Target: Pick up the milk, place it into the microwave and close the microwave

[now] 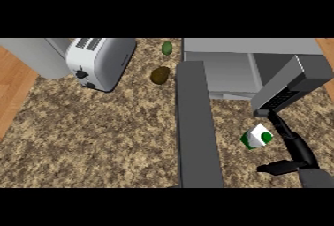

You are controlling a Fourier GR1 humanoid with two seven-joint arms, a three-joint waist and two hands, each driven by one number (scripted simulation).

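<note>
While the right hand (291, 148) reaches up from the lower right with straight, spread fingers holding nothing, the white and green milk carton (257, 137) sits tilted just beside its fingers on the speckled brown granite counter (98, 137). Behind stands the grey microwave (228, 66), its door (195, 128) swung open. Farther left are a brown oval item (160, 74), a boxy silver toaster (99, 61) and wood flooring (13, 84).

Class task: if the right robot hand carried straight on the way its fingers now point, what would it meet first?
Probably the milk carton: the right robot hand points left and up the view, toward the carton. Depth is unclear.
</note>
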